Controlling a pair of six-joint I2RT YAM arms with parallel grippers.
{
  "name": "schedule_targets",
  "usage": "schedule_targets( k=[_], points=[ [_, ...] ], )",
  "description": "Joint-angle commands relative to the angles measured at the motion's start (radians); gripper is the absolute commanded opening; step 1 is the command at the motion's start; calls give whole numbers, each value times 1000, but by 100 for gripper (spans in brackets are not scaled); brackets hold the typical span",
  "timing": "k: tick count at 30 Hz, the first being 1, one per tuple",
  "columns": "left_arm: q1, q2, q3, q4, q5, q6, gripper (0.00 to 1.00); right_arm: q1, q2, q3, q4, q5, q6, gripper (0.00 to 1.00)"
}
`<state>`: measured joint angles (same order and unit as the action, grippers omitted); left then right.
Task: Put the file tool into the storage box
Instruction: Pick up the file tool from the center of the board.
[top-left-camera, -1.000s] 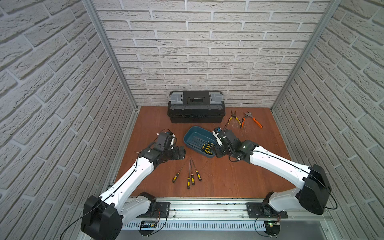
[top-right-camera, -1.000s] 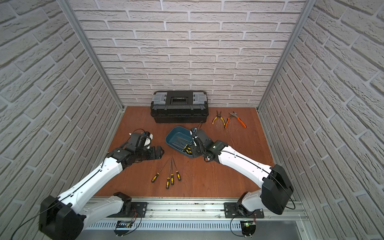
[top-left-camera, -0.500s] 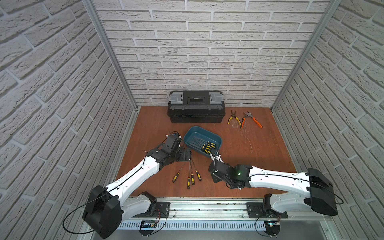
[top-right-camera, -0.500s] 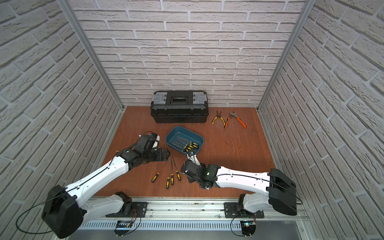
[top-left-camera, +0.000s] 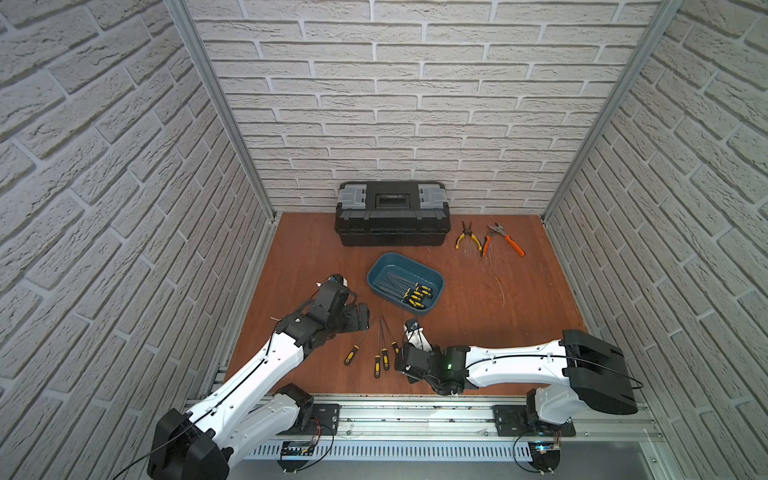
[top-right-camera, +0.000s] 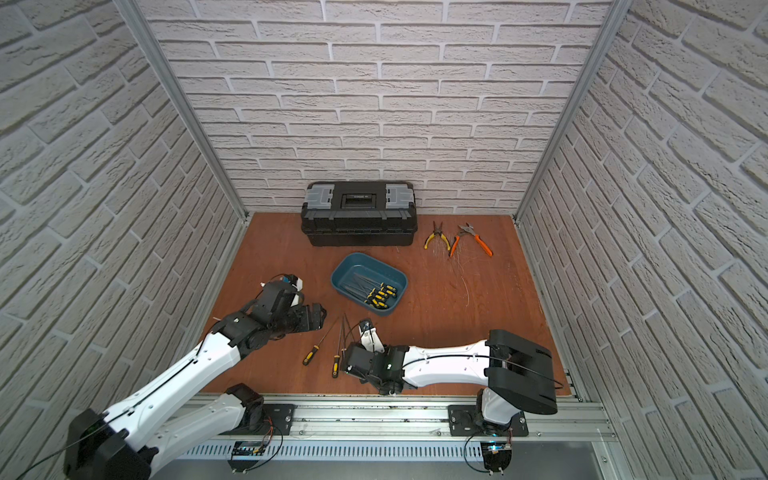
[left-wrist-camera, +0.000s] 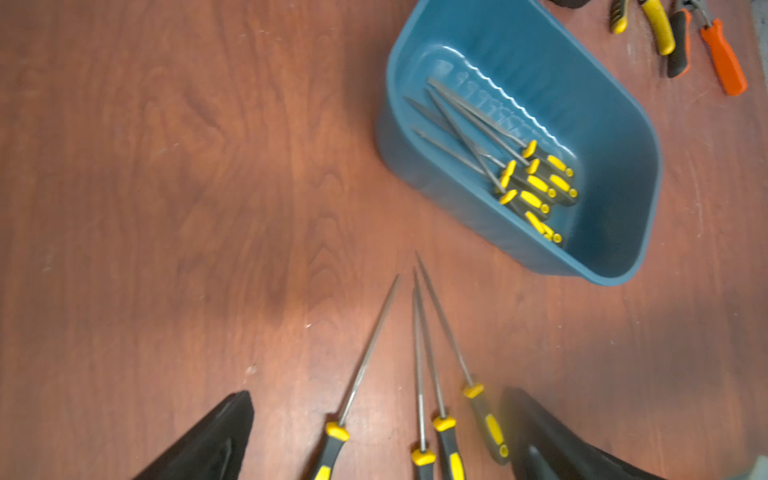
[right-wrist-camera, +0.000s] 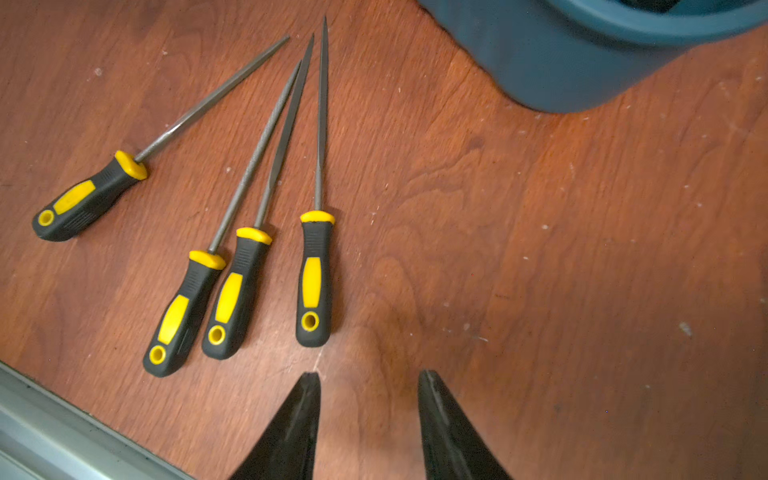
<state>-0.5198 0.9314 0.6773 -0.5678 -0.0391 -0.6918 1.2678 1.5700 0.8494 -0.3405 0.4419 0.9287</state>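
The floor under me is a reddish wood board (top-left-camera: 519, 332), scuffed and flecked pale (fine scratches show near the pliers (top-left-camera: 467, 237)). White brick walls (top-left-camera: 415, 124) shut it in on three sides, and a metal rail (top-left-camera: 415, 415) runs along the near edge, where my bases sit. A black toolbox (top-left-camera: 392, 214) stands against the back wall, with the pliers to its right.

The box (top-left-camera: 397, 266) sits skewed at mid-board, several yellow-handled tools already inside. Four files (right-wrist-camera: 316, 278) lie flat on the wood between box and rail, tips fanned toward the box, the middle two touching.

My right claw (right-wrist-camera: 369, 374) hangs low just beside the rightmost handle, fingers apart with bare wood between them. My left claw (left-wrist-camera: 378, 399) is spread wide, the handles showing between its fingers in the wrist view, gripping nothing.

The broadest open wood lies to my right, between box and wall. A narrower strip runs along the left wall.
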Motion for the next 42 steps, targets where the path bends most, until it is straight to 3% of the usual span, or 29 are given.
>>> schedule_targets(
  k=[1, 13, 22, 34, 42],
  points=[
    [16, -57, -21, -51, -27, -6, 98, 8, 18, 25, 51, -20, 48, 43],
    [23, -191, -110, -120, -47, -47, 98, 18, 121, 115, 33, -62, 0, 41],
    [63, -166, -104, -137, -36, -47, 98, 27, 183, 167, 26, -63, -9, 40],
    [97, -81, -82, -35, 63, -34, 98, 30, 220, 216, -66, 14, -36, 40],
    [94, -72, -61, -29, 68, -33, 98, 13, 139, 198, -52, 25, -144, 44]
  ],
)
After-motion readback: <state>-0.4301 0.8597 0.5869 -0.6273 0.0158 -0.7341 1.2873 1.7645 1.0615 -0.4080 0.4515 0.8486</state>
